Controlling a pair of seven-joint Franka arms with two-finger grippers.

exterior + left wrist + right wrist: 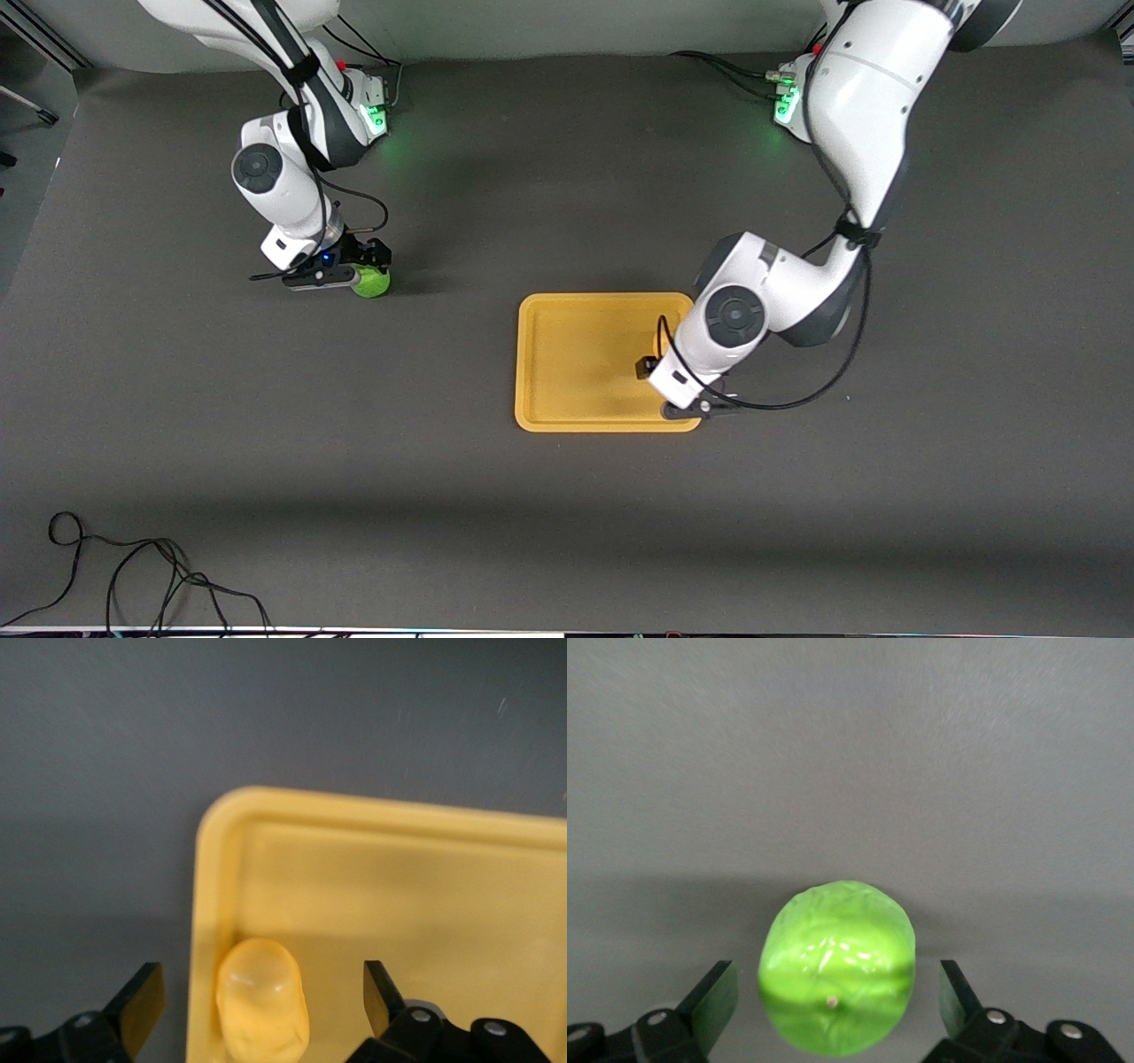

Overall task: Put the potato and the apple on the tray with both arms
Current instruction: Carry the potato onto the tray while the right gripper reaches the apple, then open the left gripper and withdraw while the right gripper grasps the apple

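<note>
The yellow-orange tray [576, 354] lies mid-table. My left gripper [673, 383] is over the tray's corner at the left arm's end, on the side nearer the front camera. The arm hides the potato in the front view. In the left wrist view the potato [263, 1005] lies in the tray [399, 904] against its rim, between the open fingers of my left gripper [261, 990], which do not touch it. The green apple [372, 283] sits on the table toward the right arm's end. My right gripper [835, 992] is open around the apple [837, 979], with gaps on both sides.
The table is covered with a dark grey mat [354, 443]. A loose black cable [133, 576] lies at the table's edge nearest the front camera, toward the right arm's end. The two arm bases [372, 115] glow green along the top.
</note>
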